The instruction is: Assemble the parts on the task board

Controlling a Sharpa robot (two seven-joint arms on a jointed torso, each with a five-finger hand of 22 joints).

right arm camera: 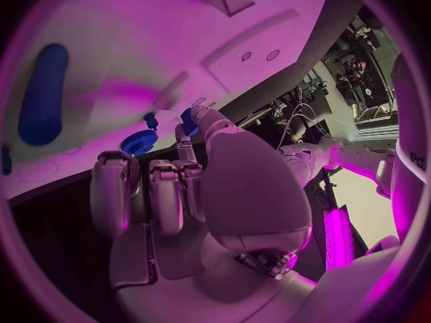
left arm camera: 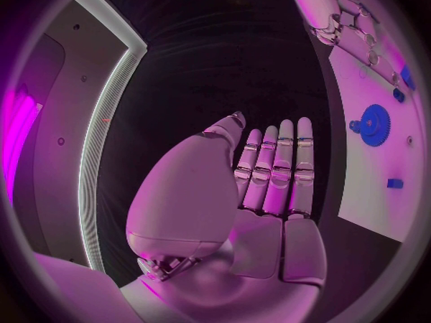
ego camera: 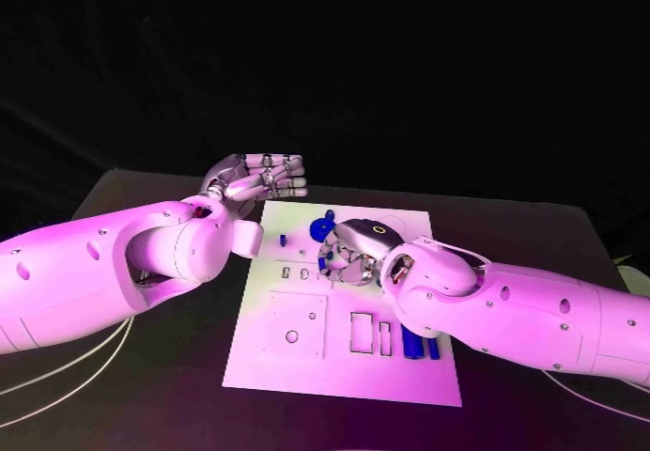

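White task board (ego camera: 291,366) lying mid-frame on the black bench (ego camera: 135,202) in the head view. Left hand (ego camera: 257,177) raised beyond the board's upper left corner, fingers straight and close together, grasping nothing. Right hand (ego camera: 355,254) lowered over the board's centre, covering only the edge of a blue gear (ego camera: 322,226); from the right wrist, fingertips (right arm camera: 190,116) pinching a small blue part beside a gear (right arm camera: 138,141), details hard to make out. Blue pegs (ego camera: 411,342) at lower right, partly hidden behind the right arm.
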